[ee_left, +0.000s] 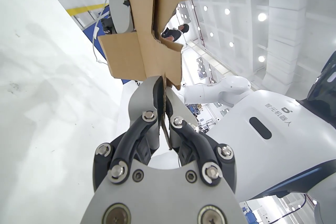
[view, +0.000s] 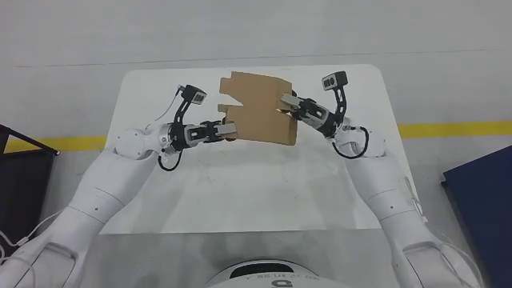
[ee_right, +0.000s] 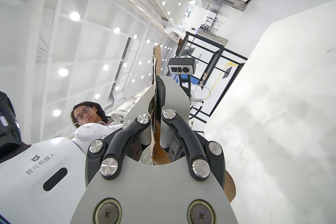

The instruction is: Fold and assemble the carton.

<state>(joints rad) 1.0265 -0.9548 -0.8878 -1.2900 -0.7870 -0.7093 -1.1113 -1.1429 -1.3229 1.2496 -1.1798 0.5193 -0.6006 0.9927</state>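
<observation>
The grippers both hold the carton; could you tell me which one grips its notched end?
The left gripper: it pinches the carton at the notched, flapped end, while the right gripper clamps the straight opposite edge.

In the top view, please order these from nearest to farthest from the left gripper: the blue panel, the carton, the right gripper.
1. carton: held in the left gripper.
2. right gripper: at the carton's opposite edge.
3. blue panel: on the floor, beyond the table's right side.

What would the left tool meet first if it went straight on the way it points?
The carton, whose edge the left tool now clamps. Beyond it, probably the right tool holding the far side, though depth is unclear.
</observation>
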